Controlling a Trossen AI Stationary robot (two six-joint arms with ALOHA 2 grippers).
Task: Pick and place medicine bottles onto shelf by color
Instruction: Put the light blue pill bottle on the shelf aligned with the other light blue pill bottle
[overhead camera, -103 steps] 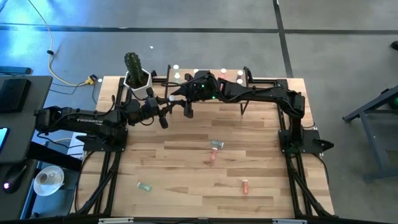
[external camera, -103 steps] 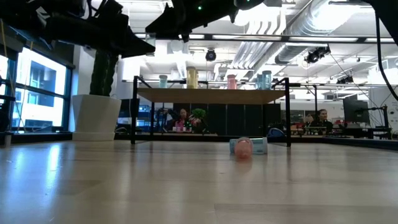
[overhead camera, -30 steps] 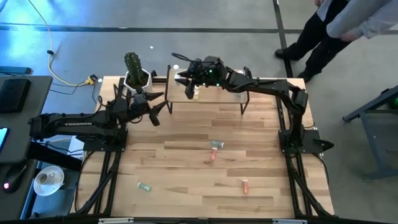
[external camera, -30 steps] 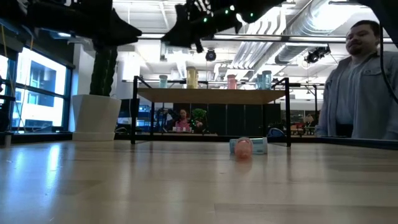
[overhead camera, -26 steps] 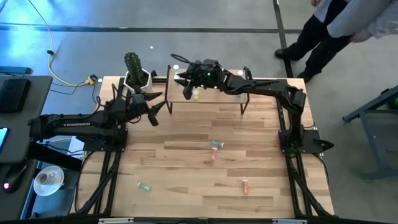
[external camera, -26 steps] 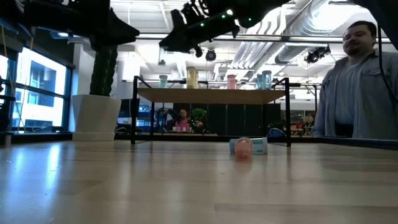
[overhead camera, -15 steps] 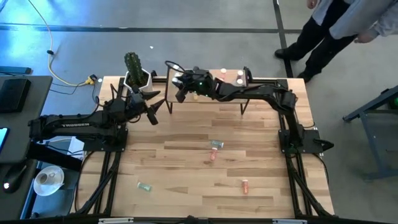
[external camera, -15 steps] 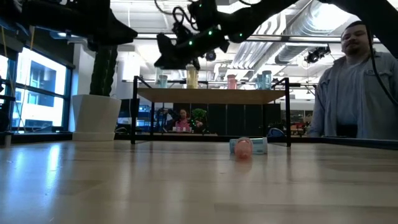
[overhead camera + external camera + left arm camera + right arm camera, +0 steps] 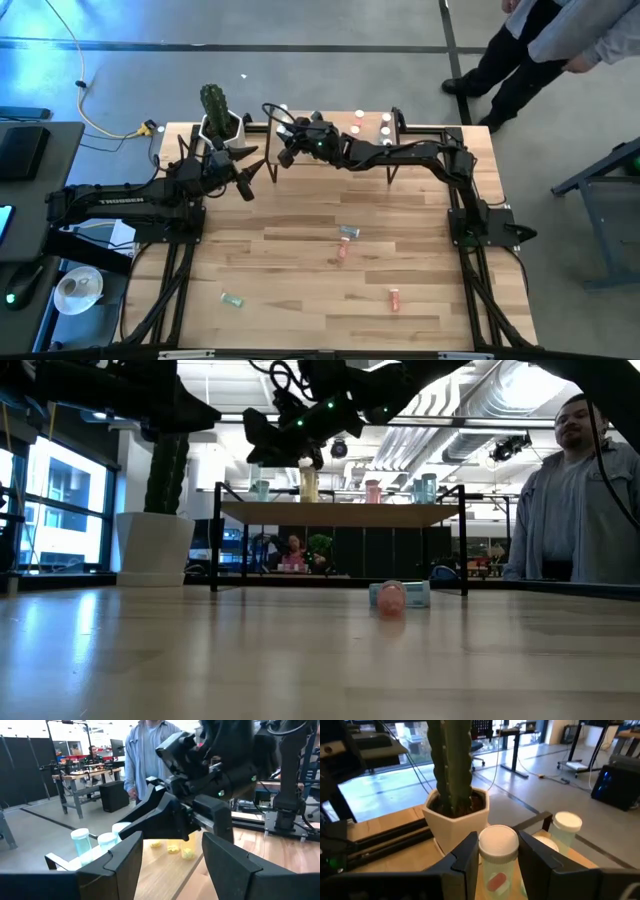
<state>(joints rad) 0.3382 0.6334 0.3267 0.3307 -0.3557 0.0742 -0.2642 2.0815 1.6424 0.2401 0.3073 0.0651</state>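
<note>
Pinched between the dark fingers of the right gripper [image 9: 497,857] is a pale greenish cylindrical medicine bottle with a white cap [image 9: 497,854], held upright above the left end of the light-wood riser shelf with thin black legs [image 9: 340,512], which stands along the tabletop's far edge. Other white-capped bottles [image 9: 372,490] stand in a row on the shelf top. Four more bottles lie on the wooden tabletop [image 9: 300,270]: a teal one [image 9: 348,232] and a pink one [image 9: 341,251] near the middle, a green one [image 9: 232,299] toward the near left corner, and a pink-red one [image 9: 394,298] toward the near edge. The left gripper [image 9: 252,176] hangs with its jaws spread and nothing between them, just off the shelf's left end. A white pot holding a green cactus [image 9: 218,117] sits at the far left corner. A person in a blue shirt [image 9: 570,500] stands beyond the table's far right corner.
</note>
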